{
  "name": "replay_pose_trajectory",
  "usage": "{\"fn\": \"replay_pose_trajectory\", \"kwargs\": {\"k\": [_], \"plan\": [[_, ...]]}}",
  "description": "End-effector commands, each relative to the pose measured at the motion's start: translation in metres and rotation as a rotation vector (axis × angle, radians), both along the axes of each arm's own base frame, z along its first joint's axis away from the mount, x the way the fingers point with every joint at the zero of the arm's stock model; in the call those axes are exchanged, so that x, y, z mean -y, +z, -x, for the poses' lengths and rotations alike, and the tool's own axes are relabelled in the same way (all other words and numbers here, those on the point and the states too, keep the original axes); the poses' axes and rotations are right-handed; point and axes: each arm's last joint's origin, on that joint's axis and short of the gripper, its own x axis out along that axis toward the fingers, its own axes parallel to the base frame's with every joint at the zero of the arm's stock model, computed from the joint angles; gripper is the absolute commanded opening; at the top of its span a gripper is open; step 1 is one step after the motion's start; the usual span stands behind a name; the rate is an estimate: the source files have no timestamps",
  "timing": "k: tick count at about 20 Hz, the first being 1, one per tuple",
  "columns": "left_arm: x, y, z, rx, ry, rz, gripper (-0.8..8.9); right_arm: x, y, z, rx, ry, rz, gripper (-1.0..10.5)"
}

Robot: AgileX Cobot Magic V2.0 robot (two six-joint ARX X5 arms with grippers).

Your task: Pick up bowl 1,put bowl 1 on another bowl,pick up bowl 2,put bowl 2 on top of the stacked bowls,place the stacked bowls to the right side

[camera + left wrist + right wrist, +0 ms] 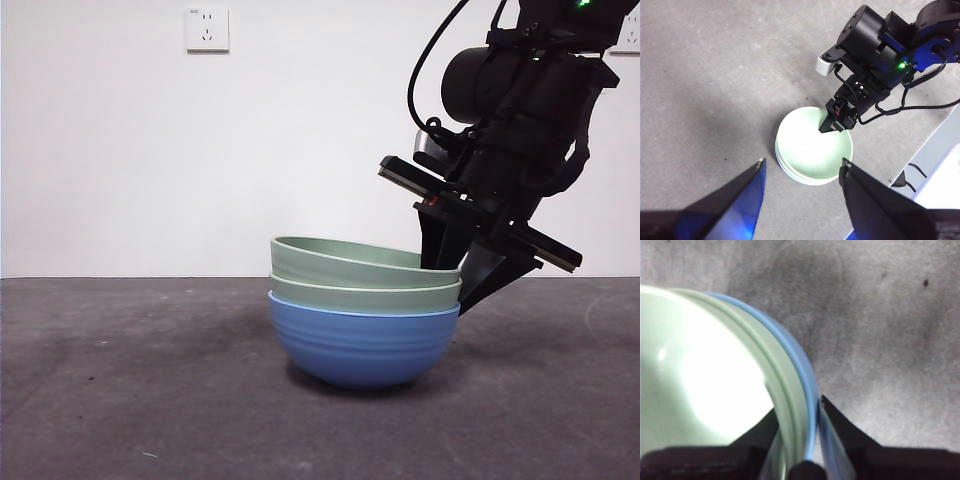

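Note:
The stacked bowls stand on the grey table: the blue bowl (360,345) at the bottom and two pale green bowls (340,262) nested in it, the upper one tilted up toward the left. My right gripper (462,280) comes down from the upper right and is shut on the stack's right rim. In the right wrist view one jaw is inside the green bowl (705,380) and the other outside the blue rim (807,380). My left gripper (802,167) hangs open and empty high above the stack (807,150), looking down on the right gripper (837,122).
The grey table (120,380) spreads out on both sides of the stack. A white wall with a socket (207,29) is behind. The table's edge (935,145) and a cable lie beyond the right arm in the left wrist view.

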Motion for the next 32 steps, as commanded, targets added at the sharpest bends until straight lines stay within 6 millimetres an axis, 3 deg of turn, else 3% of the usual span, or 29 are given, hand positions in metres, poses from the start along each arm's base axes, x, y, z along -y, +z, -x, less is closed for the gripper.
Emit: {"fn": "replay_pose_trajectory", "kwargs": {"k": [1,4,8,12,22,32], "plan": [[0.001,0.0,0.0,0.008,-0.008,-0.007,2.52,0.0,-0.004,0.0,-0.011,0.002,0.012,-0.1],[0.001,0.0,0.0,0.008,-0.008,-0.007,2.52,0.0,0.001,0.001,0.007,0.006,0.004,-0.1],[0.001,0.0,0.0,0.01,-0.01,-0.008,2.52,0.005,0.027,0.005,0.108,-0.001,-0.039,-0.1],[0.001,0.0,0.0,0.018,-0.021,-0.017,2.51,0.029,0.041,-0.003,0.174,-0.087,-0.058,-0.1],[0.001,0.0,0.0,0.015,-0.023,-0.016,2.52,0.12,0.037,-0.029,0.192,-0.376,-0.027,-0.1],[0.001,-0.001,0.0,0.011,-0.02,-0.015,2.52,0.131,0.003,-0.041,0.103,-0.403,0.057,-0.1]]}}
